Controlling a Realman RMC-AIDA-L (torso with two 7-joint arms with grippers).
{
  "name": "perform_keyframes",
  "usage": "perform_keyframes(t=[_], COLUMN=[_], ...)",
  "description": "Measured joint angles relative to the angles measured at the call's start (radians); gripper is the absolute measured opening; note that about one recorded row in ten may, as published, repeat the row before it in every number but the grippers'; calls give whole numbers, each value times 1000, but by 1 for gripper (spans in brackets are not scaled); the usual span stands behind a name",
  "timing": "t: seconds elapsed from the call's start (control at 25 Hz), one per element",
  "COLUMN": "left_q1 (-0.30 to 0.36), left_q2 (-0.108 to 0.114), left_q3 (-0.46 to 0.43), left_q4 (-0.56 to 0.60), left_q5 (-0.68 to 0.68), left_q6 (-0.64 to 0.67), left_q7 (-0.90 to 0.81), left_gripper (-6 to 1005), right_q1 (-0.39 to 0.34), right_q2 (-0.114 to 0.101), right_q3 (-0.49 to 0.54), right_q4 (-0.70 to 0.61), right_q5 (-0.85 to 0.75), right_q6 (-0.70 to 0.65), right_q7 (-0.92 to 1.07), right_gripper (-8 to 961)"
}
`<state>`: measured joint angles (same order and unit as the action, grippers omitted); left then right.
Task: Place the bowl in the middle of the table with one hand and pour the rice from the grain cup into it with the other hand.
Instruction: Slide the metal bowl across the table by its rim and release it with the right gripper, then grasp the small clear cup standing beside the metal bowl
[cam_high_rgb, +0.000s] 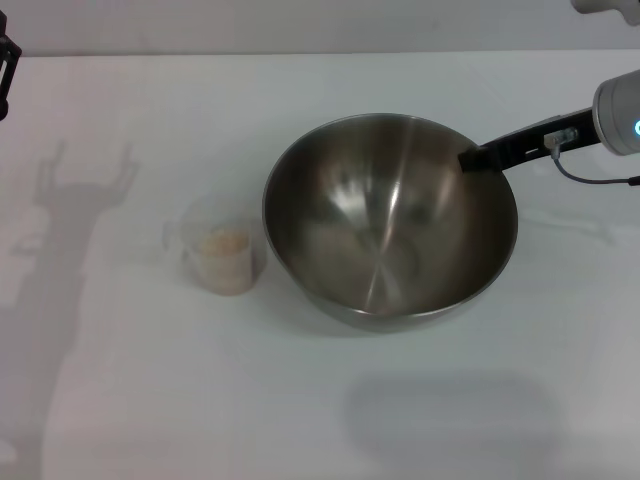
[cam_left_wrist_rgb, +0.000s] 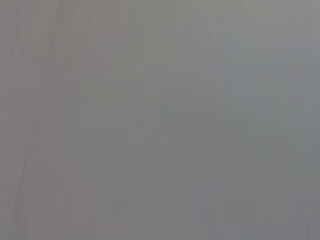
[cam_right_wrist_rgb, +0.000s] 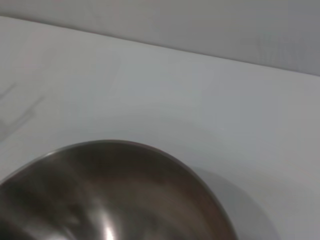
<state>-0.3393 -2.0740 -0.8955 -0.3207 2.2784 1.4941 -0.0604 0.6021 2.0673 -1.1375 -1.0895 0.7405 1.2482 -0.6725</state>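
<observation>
The bowl (cam_high_rgb: 390, 215), a large shiny steel one, stands near the middle of the white table (cam_high_rgb: 320, 400); its rim also shows in the right wrist view (cam_right_wrist_rgb: 115, 150). My right gripper (cam_high_rgb: 472, 158) reaches in from the right and is shut on the bowl's right rim, one black finger lying over the rim. The grain cup (cam_high_rgb: 222, 252), small and clear, stands just left of the bowl with the pale rice (cam_high_rgb: 226, 243) in it. My left gripper (cam_high_rgb: 5, 70) hangs at the far left edge, away from the cup; its shadow shows spread fingers.
The left arm's shadow (cam_high_rgb: 70, 230) falls on the table left of the cup. A second shadow (cam_high_rgb: 450, 410) lies in front of the bowl. The left wrist view shows only a plain grey surface.
</observation>
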Motion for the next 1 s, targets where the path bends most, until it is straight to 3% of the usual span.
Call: perform_keyframes(t=[0.04,0.24,0.36,0.6,0.64,0.68,0.8,0.84,0.88,1.0], left_q1=[1,6,10,19,22,22,28,30,36,41], left_q2=[0,-1,-1,-2,-2,-2,-3,-3,-3,-4], left_q3=[0,0,0,-1,-1,-1,0,1,2,8], left_q4=[0,-1,-2,-1,0,0,1,0,-1,-3], left_q5=[0,0,0,-1,-1,-1,0,0,2,6], left_q6=[1,12,21,30,30,30,31,31,32,37], left_q7=[0,-1,-1,-1,-1,-1,-1,-1,-1,-1], left_gripper=[827,826,825,823,823,822,821,821,821,820], right_q1=[0,-14,-19,-26,-50,-50,-100,-130,-130,-172], right_q2=[4,8,10,11,13,13,15,16,16,17], right_q3=[-2,-6,-6,-31,-72,-72,-166,-239,-239,-383], right_q4=[-18,-99,-158,-223,-244,-244,-250,-242,-242,-217], right_q5=[-22,-33,-24,29,74,74,151,192,192,213], right_q6=[-2,-3,-14,-120,-236,-236,-464,-640,-640,-954], right_q7=[8,20,20,-10,-53,-53,-142,-194,-194,-234], right_gripper=[38,240,452,548,548,548,548,548,548,548])
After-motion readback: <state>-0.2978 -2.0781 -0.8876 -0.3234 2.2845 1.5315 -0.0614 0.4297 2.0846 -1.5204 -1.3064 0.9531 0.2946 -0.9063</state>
